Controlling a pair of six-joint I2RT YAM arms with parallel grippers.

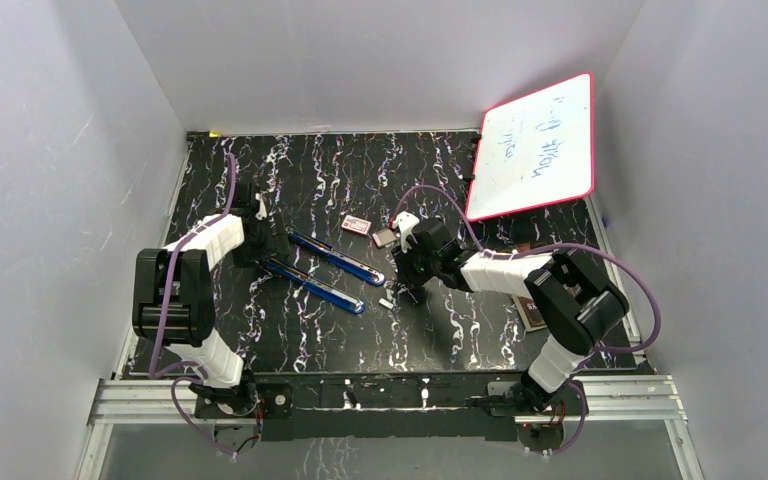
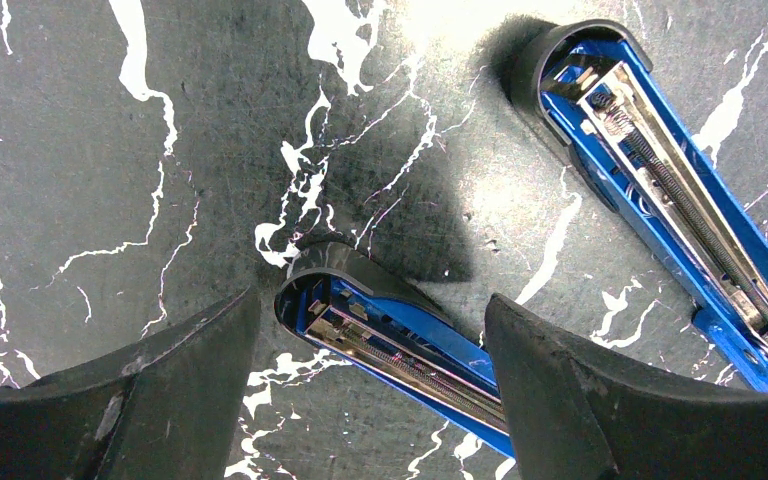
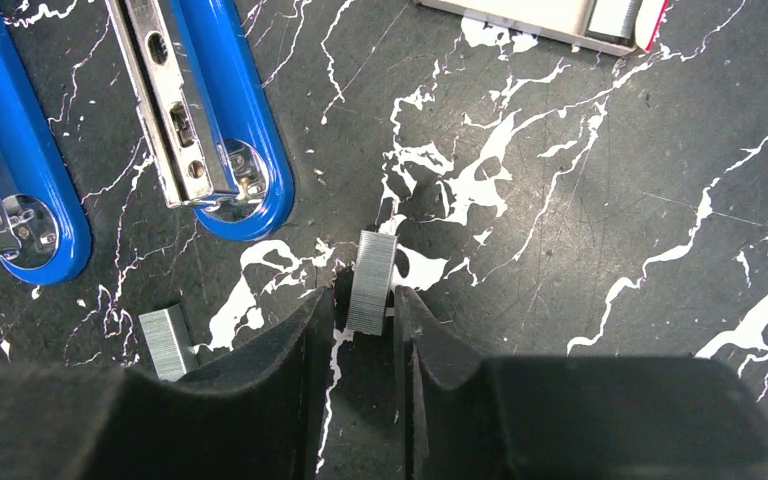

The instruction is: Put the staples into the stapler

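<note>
On the black white-veined marble table [image 1: 290, 340], toward its far right corner, a red-framed whiteboard [image 1: 535, 150] leans against the wall.

Mid-table, nearer the left edge, two blue plastic-and-steel staplers lie hinged fully open. The two are laid side by side with the metal channels facing up.

The left gripper [image 2: 370, 300] has its fingers wide apart. They straddle the black-capped end of one stapler, and we see no contact.

The right gripper [image 3: 365, 300] is low at mid-table, just beyond the staplers' rounded ends. Its fingers stand narrowly apart on either side of a short silvery-grey strip of staples [image 3: 372, 282] lying flat on the table. A dark sliver shows on one side of the strip, and we cannot tell whether it is pinched.

A smaller grey staple block [image 3: 165, 340] lies nearby, closer to the near edge.

Step in hand, as we judge it, is the pick-up of the strip. The next move calls for a firm pinch across the strip's width and a level lift. The strip then has to be aligned lengthwise over the open channel of one stapler while the left gripper steadies it.
</note>
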